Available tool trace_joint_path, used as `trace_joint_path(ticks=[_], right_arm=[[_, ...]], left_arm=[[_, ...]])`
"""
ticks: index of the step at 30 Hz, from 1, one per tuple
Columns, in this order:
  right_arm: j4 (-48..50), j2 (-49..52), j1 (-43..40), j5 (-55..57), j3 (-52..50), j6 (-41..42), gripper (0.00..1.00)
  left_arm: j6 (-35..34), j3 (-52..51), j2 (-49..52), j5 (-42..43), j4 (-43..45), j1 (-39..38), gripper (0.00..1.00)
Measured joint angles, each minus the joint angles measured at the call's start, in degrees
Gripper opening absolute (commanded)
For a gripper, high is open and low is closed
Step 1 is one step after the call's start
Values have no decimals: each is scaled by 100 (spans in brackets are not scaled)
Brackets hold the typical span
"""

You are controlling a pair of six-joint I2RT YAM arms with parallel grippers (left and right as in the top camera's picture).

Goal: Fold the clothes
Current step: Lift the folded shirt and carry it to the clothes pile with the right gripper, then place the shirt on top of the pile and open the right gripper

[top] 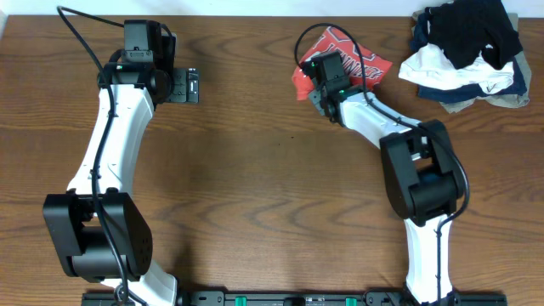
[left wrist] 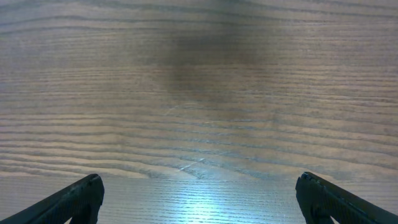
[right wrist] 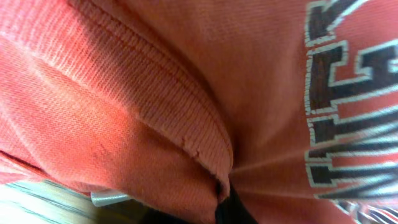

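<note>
Your right gripper pinches the bunched coral-red T-shirt at the table's far side, just beside the garment heap, while your left gripper hangs spread wide over the wood.

The coral-red T-shirt is seen as matt, ribbed knit cloth; the table as smooth, faintly glossy wood.

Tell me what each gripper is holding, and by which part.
The right gripper pinches the red T-shirt at a fold beside its stitched hem; left gripper is open, empty.
</note>
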Motion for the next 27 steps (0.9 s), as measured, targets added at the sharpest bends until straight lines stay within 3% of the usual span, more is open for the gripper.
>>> trace_joint_path(ticks=[6,13,27], right_arm=[[-15,-1051,-260,236,0,-175,1],[103,-2229,-811,260,748,-551,1],[970,-2118,-2739,-63,1067,-1047,1]], left_arm=[[0,0,0,0,24,0,100],[-2,0,0,2,92,0,100],[-2,0,0,2,442,0,100]])
